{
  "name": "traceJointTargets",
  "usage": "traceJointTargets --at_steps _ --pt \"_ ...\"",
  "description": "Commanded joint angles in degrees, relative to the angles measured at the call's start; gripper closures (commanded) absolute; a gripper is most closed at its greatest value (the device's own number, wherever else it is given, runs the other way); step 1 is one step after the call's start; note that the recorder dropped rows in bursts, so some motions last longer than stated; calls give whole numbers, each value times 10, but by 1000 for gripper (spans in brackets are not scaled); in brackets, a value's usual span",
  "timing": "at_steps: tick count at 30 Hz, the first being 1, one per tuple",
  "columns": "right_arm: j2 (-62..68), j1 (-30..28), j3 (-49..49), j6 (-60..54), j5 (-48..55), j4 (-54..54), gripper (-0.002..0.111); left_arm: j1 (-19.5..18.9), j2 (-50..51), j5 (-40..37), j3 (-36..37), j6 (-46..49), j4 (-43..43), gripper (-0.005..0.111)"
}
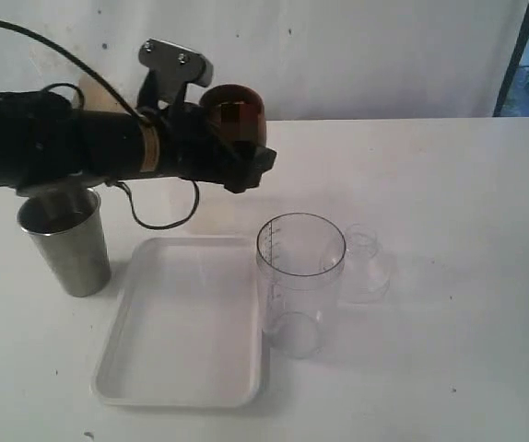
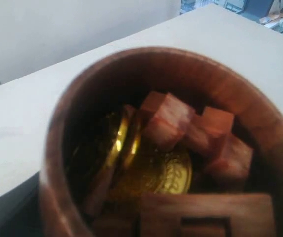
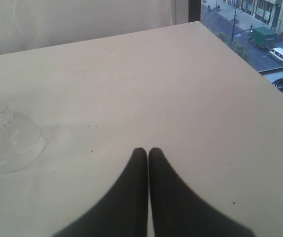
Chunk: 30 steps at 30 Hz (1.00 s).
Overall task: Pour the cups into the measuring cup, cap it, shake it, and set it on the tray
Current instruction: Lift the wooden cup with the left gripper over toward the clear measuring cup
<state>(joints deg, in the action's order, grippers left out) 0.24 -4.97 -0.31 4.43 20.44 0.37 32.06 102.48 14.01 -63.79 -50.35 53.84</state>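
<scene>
My left gripper [image 1: 239, 140] is shut on the small copper-brown cup [image 1: 231, 112] and holds it in the air, roughly upright, up and to the left of the measuring cup [image 1: 299, 276]. The left wrist view looks straight into this cup [image 2: 67, 118], which holds gold coins [image 2: 166, 173] and reddish-brown cubes [image 2: 173, 118]. The clear measuring cup stands upright and uncapped beside the white tray [image 1: 183, 398]. Just to its right the clear dome cap [image 1: 364, 262] [image 3: 8, 140] rests on the table. At the left stands the steel tumbler [image 1: 66, 241]. My right gripper [image 3: 148, 150] is shut on nothing, well above bare table.
The left arm [image 1: 52, 138] stretches in from the left, above the tumbler. The white table [image 1: 449, 203] runs to a far edge with a window beyond it [image 3: 260, 34]. A pale wall stands behind the table.
</scene>
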Motion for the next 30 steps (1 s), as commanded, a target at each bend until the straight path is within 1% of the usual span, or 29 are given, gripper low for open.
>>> traceJointTargets --at_steps 1,5,9,14,19,23,30 --pt "-2 -1 3 1 -4 0 108 27 23 -23 -49 15 20 107" --pt "-2 -1 3 1 -4 0 108 47 35 -80 -83 26 55 107" --pt "-2 -1 3 1 -4 0 108 47 36 -54 -82 28 116 107" --pt "-2 -1 3 1 -4 0 108 47 36 -51 -82 28 191 107" --pt "-2 -1 3 1 -4 0 108 47 36 -13 -82 28 284 107" --pt "-2 -1 3 1 -4 0 108 47 36 -4 -82 28 314 107" --pt "-2 -1 3 1 -4 0 108 47 36 -4 -82 28 341 107"
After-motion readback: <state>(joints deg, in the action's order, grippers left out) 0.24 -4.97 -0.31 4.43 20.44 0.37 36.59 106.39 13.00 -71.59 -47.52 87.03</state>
